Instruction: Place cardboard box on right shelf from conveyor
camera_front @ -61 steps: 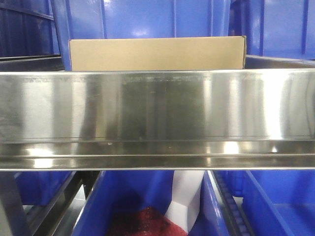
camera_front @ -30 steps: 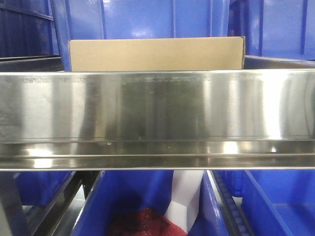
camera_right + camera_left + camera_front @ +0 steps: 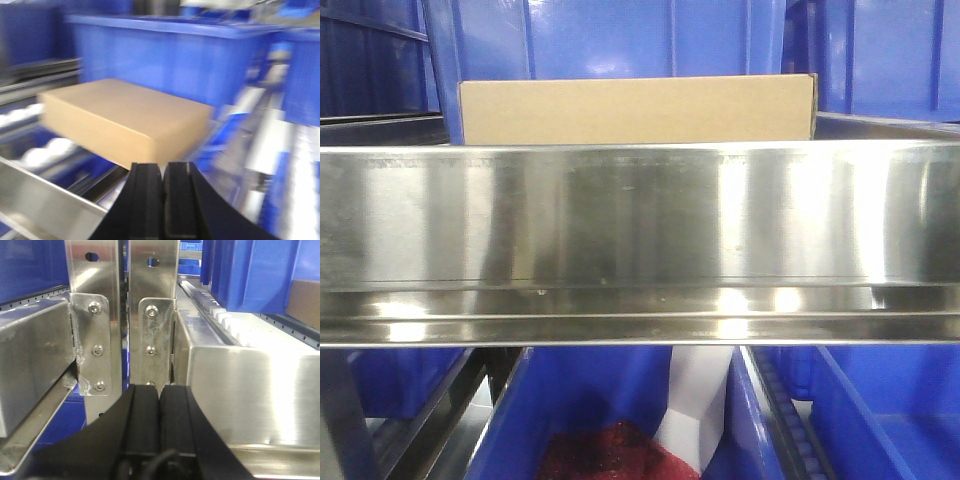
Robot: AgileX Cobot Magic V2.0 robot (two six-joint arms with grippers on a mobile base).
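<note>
A: How do the two grippers stand?

B: The left gripper (image 3: pixel 160 395) has its black fingers pressed together with nothing between them. It faces two upright steel posts (image 3: pixel 125 315) joined by bolted plates. The right gripper (image 3: pixel 163 175) is also closed and empty, its fingers touching along a thin seam.

A: And the cardboard box?

B: In the right wrist view the cardboard box (image 3: pixel 125 117) sits at about eleven o'clock from the fingertips, apart from them, lying flat on white rollers (image 3: pixel 45 150). That picture is blurred, so fine detail is lost. A blue bin (image 3: pixel 170 55) stands just behind the box, at twelve o'clock.

A: What does the front view show?

B: The box (image 3: pixel 635 110) rests in the middle, its lower part hidden behind the broad shiny front rail. Blue bins rise behind it. At six o'clock, under the rail, another blue bin (image 3: pixel 520 420) holds something red (image 3: pixel 610 455) and something white (image 3: pixel 700 400).
</note>
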